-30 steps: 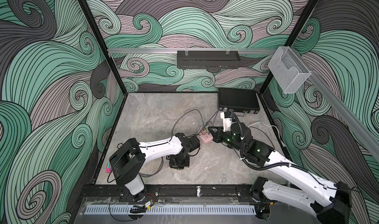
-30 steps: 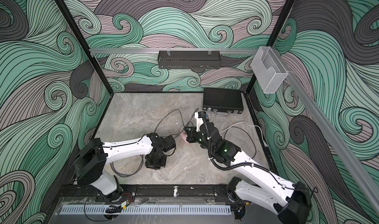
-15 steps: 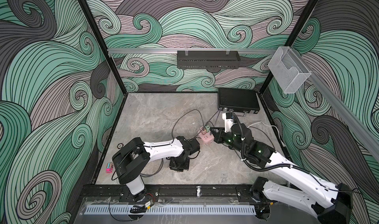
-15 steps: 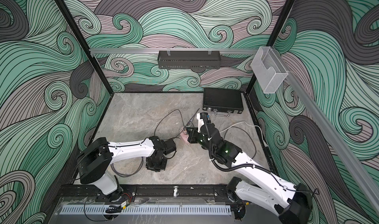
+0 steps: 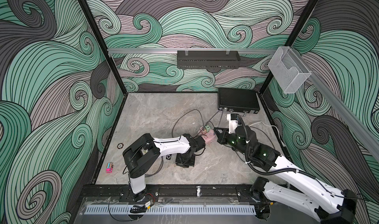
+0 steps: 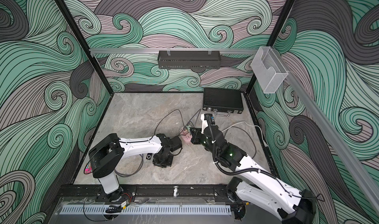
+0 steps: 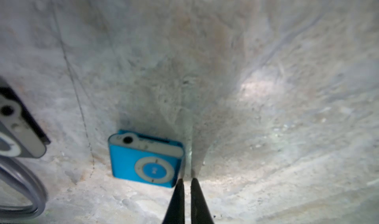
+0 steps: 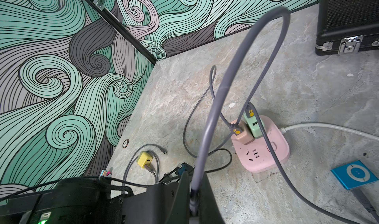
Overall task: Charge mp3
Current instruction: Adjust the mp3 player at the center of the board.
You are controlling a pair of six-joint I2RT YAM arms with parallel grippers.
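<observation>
Prob. step: getting the charge plug to the blue mp3. Lying flat on the counter, face up, near the pink power strip but apart from it. Hidden under the left wrist in both top views. Headphone jack on the thin edge, empty.

Left pincer: tips pressed together, holding nothing, set down just beside one side edge of the mp3. Touching or not, can't tell. Right pincer: pinching the grey cable, far end looped up and over into the peach-pink adapter on the strip. Plug tip buried btw the fingers, not visible.

To do it well:
- Brace first, insert second.
- Shift the left tips to the edge opposite the jack; otherwise prob. skids under any push.
- Bring the plug in low, in line w/ the jack axis, no angle.
- Mind the slack: stiff loop, likely to twist the plug off-line.
- Ignore the silver player close by.
- Go slow on the last bit; stop at any sliding.
</observation>
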